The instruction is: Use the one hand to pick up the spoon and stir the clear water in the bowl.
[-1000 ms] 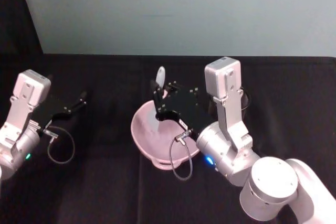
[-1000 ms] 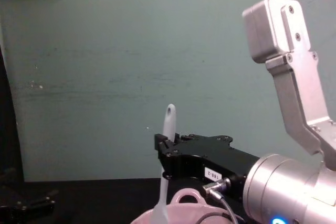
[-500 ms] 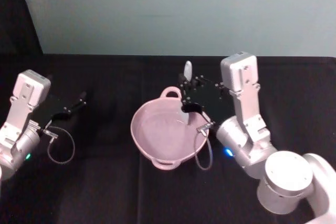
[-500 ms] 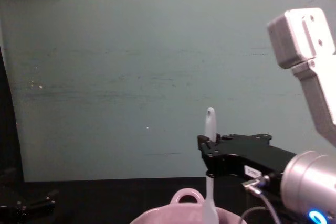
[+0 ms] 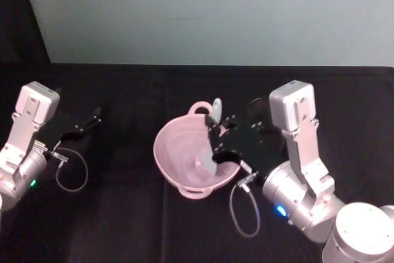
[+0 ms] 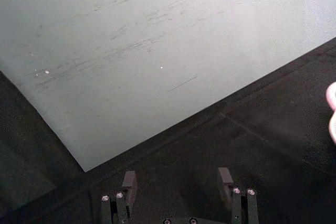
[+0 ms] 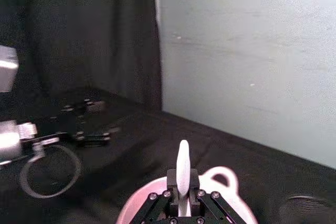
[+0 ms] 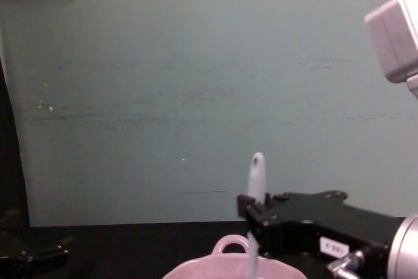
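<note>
right gripper (image 5: 213, 141): over the right half of the pink bowl (image 5: 159, 152), reaching in from the bowl's right; its black fingers are pressed together on the plastic spoon (image 5: 215, 108), partway along the handle.
plastic spoon: nearly upright, leaning a little. The rounded handle end with its small hole stands above the fingers, and the scoop end hangs down inside the bowl by its right wall. Whether the scoop touches water cannot be told.
pink bowl: on the black cloth (image 5: 123, 214), with one loop handle (image 8: 232, 245) on the far rim.
left gripper (image 6: 177, 182): well to the bowl's left, low over the cloth, fingers (image 6: 128, 181) spread apart with nothing between them.
cable loop (image 5: 244, 212): hangs under the right wrist, near the bowl's front right.
</note>
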You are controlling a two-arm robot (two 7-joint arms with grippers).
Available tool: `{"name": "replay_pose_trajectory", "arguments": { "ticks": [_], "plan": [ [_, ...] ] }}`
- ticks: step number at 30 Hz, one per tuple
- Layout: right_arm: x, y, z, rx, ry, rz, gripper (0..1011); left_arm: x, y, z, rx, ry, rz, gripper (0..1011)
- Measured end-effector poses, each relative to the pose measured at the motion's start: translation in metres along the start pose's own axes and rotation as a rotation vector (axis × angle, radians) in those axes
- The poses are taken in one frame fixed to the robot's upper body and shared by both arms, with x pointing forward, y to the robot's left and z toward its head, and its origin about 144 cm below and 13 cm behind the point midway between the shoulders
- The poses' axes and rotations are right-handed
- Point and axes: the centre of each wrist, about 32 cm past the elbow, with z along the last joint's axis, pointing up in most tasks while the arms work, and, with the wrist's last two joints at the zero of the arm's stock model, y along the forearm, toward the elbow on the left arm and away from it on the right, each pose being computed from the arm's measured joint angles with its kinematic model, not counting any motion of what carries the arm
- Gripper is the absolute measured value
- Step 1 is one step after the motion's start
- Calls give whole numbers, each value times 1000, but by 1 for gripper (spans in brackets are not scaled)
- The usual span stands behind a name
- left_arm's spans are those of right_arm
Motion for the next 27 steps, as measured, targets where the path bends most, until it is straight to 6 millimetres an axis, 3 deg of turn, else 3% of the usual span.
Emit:
{"name": "replay_pose_trajectory", "arguments": {
  "ticks": [5,15,27],
  "plan": [
    [-11,2,-1,-3,28,34,112,0,0,0,0,0,0,1011],
    [-24,26,-2,13,51,44,112,0,0,0,0,0,0,1011],
    [-15,43,-4,59,24,-74,112,0,0,0,0,0,0,1011]
  ]
}}
